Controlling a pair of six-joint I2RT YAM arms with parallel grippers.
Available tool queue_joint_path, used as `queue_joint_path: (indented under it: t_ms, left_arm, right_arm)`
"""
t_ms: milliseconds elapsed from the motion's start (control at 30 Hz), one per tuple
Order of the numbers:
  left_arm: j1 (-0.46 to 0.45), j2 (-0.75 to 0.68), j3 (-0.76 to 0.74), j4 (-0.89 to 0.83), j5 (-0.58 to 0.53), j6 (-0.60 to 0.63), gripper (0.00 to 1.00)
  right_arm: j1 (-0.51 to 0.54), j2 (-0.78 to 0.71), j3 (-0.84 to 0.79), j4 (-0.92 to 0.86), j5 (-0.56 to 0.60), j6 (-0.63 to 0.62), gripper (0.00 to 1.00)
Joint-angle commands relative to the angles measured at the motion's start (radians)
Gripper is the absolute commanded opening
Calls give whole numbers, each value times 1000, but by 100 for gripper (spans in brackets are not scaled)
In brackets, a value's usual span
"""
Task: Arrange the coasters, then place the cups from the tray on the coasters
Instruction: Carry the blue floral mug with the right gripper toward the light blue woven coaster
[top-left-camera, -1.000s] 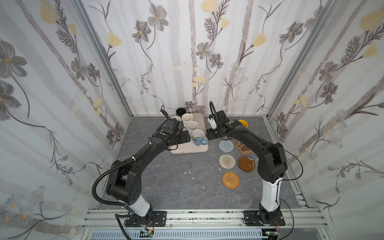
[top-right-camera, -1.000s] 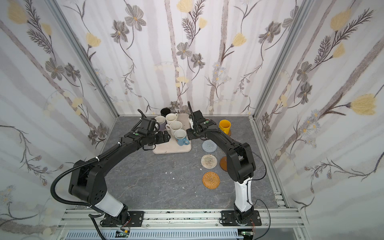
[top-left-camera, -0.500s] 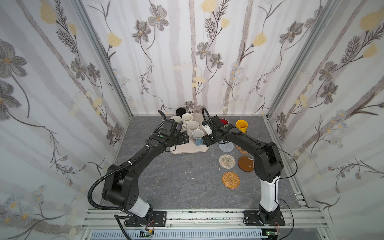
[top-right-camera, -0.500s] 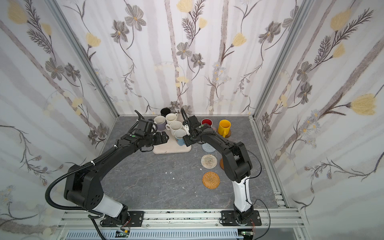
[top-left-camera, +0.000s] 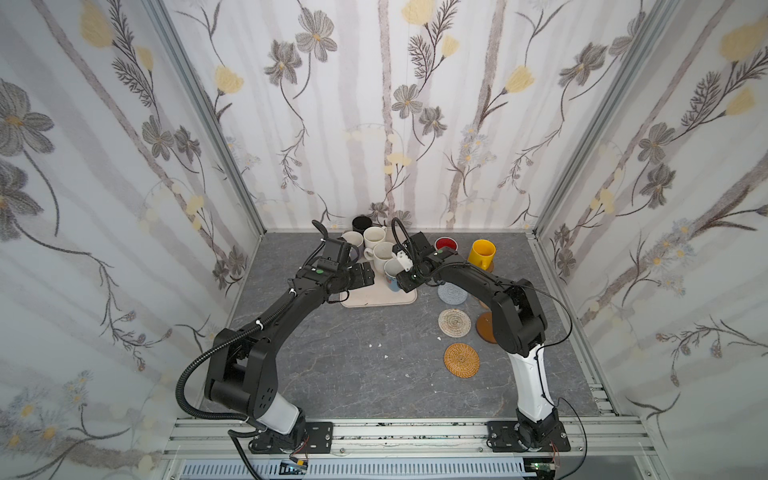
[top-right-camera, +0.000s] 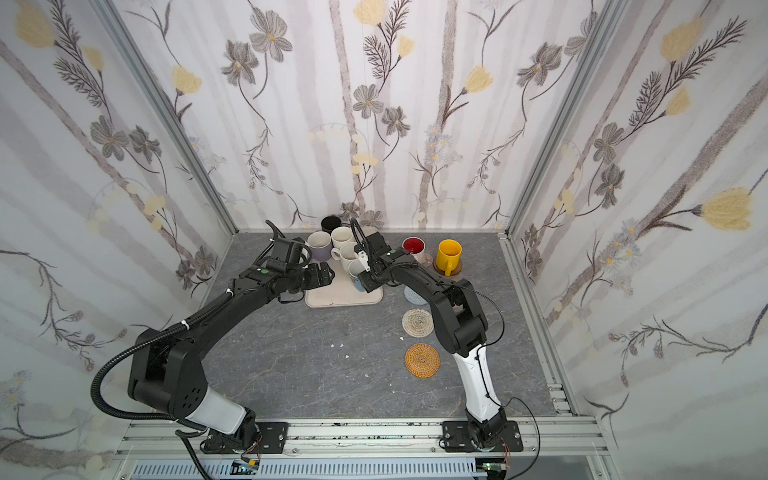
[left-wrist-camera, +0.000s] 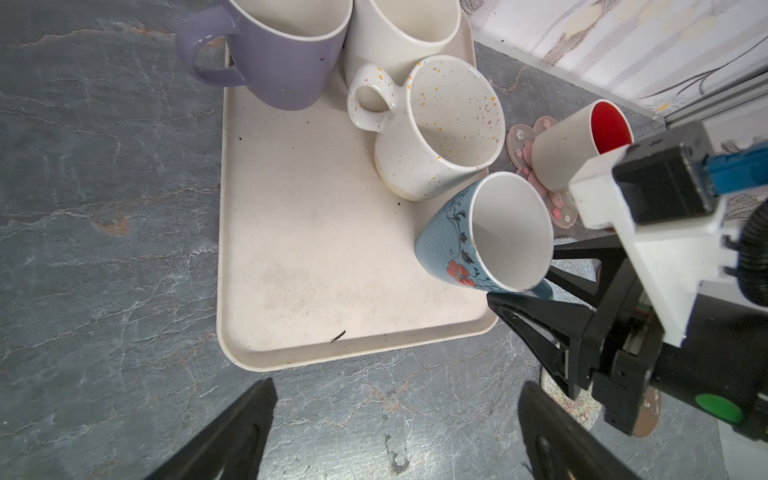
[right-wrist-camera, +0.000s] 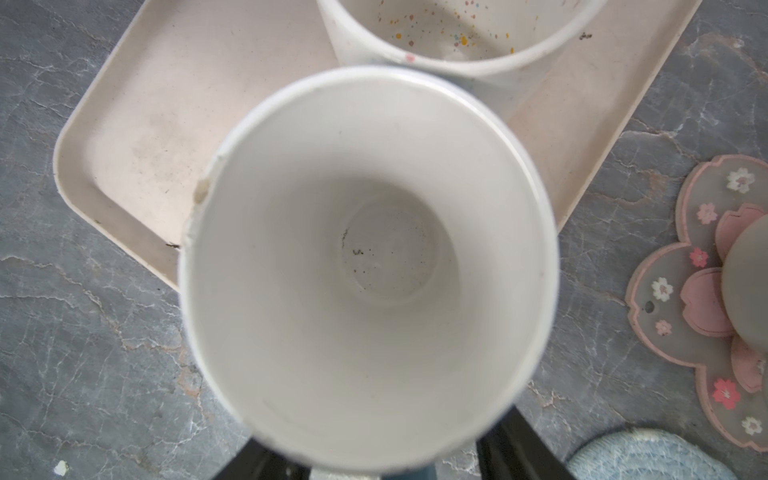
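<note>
R gripper (left-wrist-camera: 521, 284) is at the handle of the pale blue mug (left-wrist-camera: 457, 245), jaws part-open either side of it; can't tell if clamped. Mug stands upright, mouth up, on the tray (left-wrist-camera: 291, 257) at the corner nearest the R arm, handle twd that arm. L gripper (left-wrist-camera: 395, 436) is wide, empty, off the tray edge. Bare grey-blue coaster (top-left-camera: 452, 294) lies just beside. No writing legible, only a flower print.

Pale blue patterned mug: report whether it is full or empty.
Empty. The right wrist view looks straight into the pale blue patterned mug: bare white inside down to its bottom, only a few dark specks, no liquid.
</note>
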Motion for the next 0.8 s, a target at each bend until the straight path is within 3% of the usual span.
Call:
queue_joint_path:
  t_ms: [0, 400, 767]
  left_arm:
    - [3, 8, 12, 29, 13, 14, 94]
    - [6, -5, 14, 33, 36, 28, 94]
    - [-10, -79, -26, 32, 3, 34, 94]
  right_arm:
    - [2, 14, 16, 17, -5, -22, 52]
    - [9, 2, 5, 13, -5, -22, 30]
    - [21, -91, -70, 57, -15, 17, 18]
